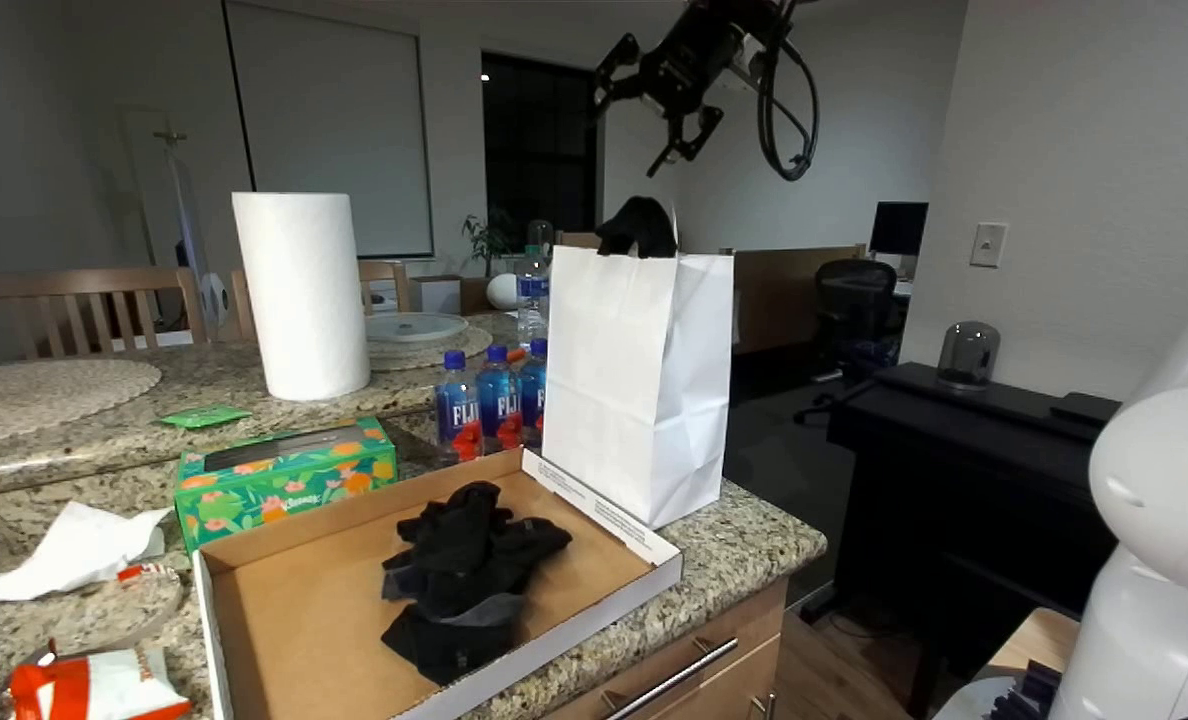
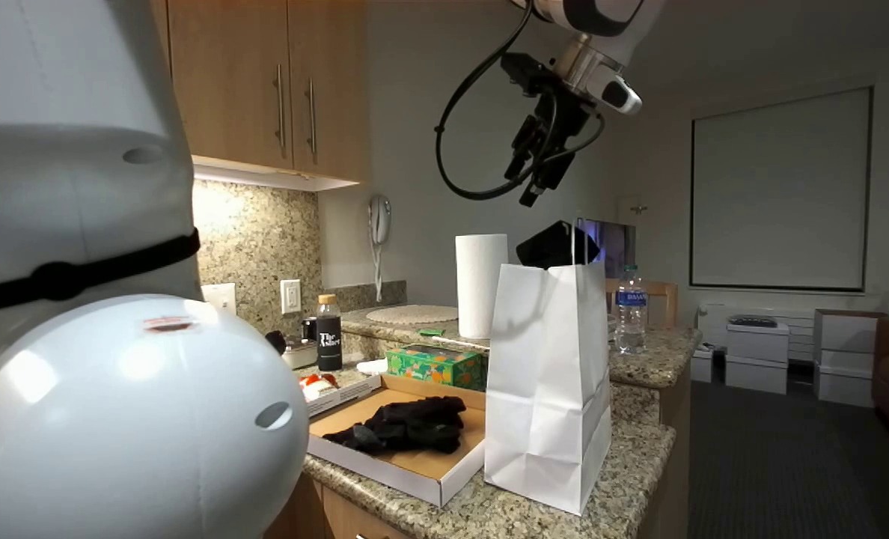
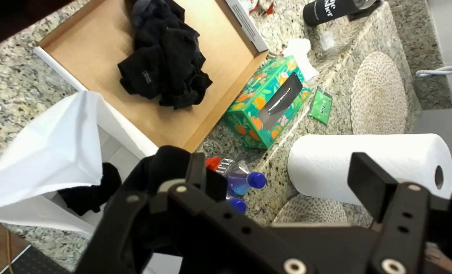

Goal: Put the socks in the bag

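Granite counter [image 1: 754,540] lies below spread fingers [image 3: 374,182]; white bag [image 1: 604,370] stands under them, black sock [image 1: 639,222] at rim; more socks [image 1: 464,560] lower, in tray [image 1: 294,630].

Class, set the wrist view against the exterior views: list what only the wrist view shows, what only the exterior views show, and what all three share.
Only the wrist view looks down into the white paper bag, where black fabric shows, and reveals the hole in the end of the paper towel roll.

Only the exterior views show the robot's white arm and the pale window shade.

All three share the gripper, the bag and roll, the black socks in the cardboard tray, and the floral tissue box.
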Motion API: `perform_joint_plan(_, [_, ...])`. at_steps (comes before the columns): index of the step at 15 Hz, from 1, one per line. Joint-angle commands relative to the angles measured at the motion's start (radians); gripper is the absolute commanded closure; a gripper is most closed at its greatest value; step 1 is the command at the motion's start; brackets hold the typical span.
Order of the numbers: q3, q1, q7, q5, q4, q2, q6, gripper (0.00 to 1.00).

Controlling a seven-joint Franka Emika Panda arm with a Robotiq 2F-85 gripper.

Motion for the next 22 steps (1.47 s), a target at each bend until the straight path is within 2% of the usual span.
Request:
perform_joint_plan(1, [-0.004,-0.014,0.023,-0.027,-0.059,-0.048,-0.020,0.00])
perform_joint_plan(12, [-0.002,-0.011,-0.001,-0.046,-0.136,0.004,-0.022,0.00])
perform_joint_plan(13, [-0.001,-0.011,-0.003,-0.045,-0.137,0.011,-0.018,0.20])
perform_joint_plan(22, [0.004,-0.008,0.009,-0.055,-0.118,0.054,-0.021,0.79])
